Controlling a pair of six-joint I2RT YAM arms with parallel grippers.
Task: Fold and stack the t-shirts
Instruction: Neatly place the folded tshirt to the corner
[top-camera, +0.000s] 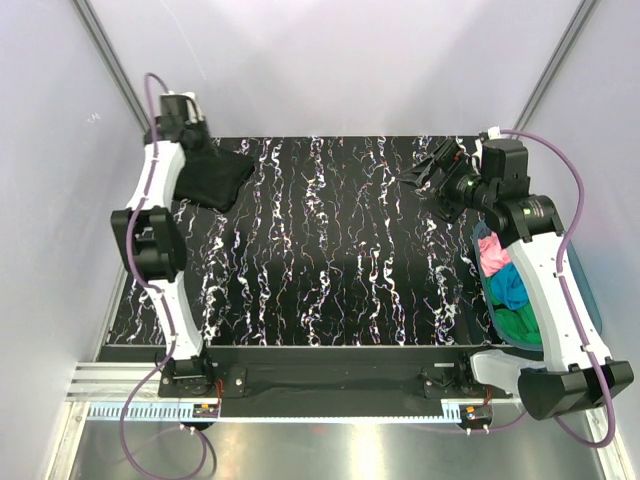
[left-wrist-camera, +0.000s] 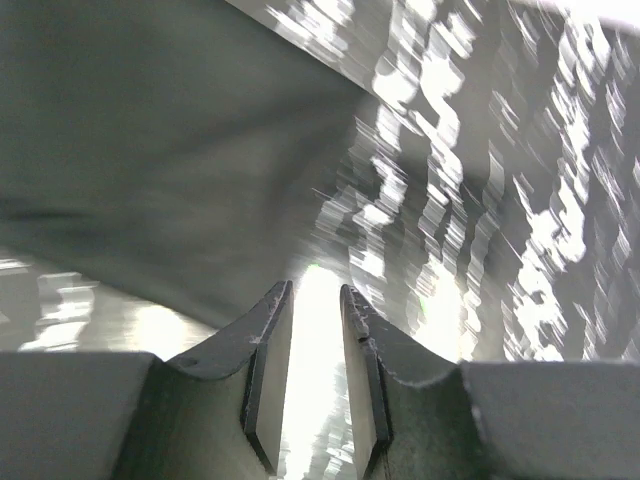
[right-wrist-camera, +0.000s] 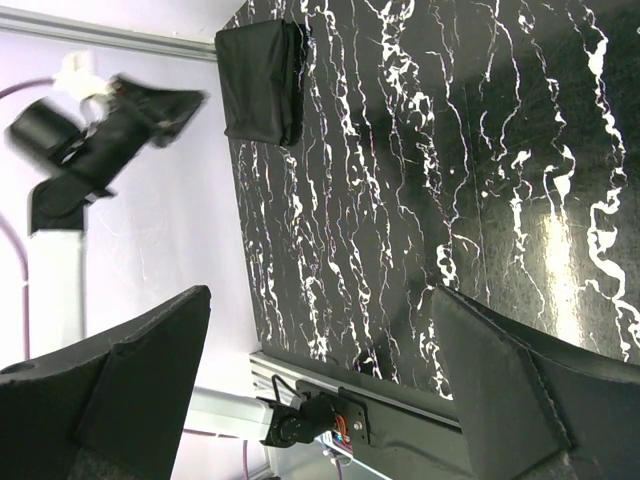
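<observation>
The black shirt (top-camera: 212, 180) lies folded into a compact square at the far left corner of the table (top-camera: 330, 250). The left claw (left-wrist-camera: 315, 290) hangs just beside it, its jaws parted by a narrow gap with only light showing between them, so it grips nothing. In the left wrist view the dark cloth fills the upper left, just beyond the fingertips; that view is too blurred to tell whether they touch it.

The right claw (right-wrist-camera: 320, 292) is spread wide and empty over the far right part of the table. Near its arm, at the right edge, a tub (top-camera: 590, 300) holds the pink shirt (top-camera: 493, 255) farthest, the blue shirt (top-camera: 508, 287) in the middle and the green shirt (top-camera: 520, 325) nearest, all bunched up.

These shirts look light, limp and easy to crease. They should drape and sag from any single hold, and a pinch on the top layer may drag a neighbour up with it. My guess is that the pink one, lying uppermost and closest to the right claw, is best taken at a raised fold or hem with a deep bite of cloth, then lifted high enough to shake free of the tub. The folded black shirt would shift if nudged, so anything stacked on it should be lowered flat rather than slid across
</observation>
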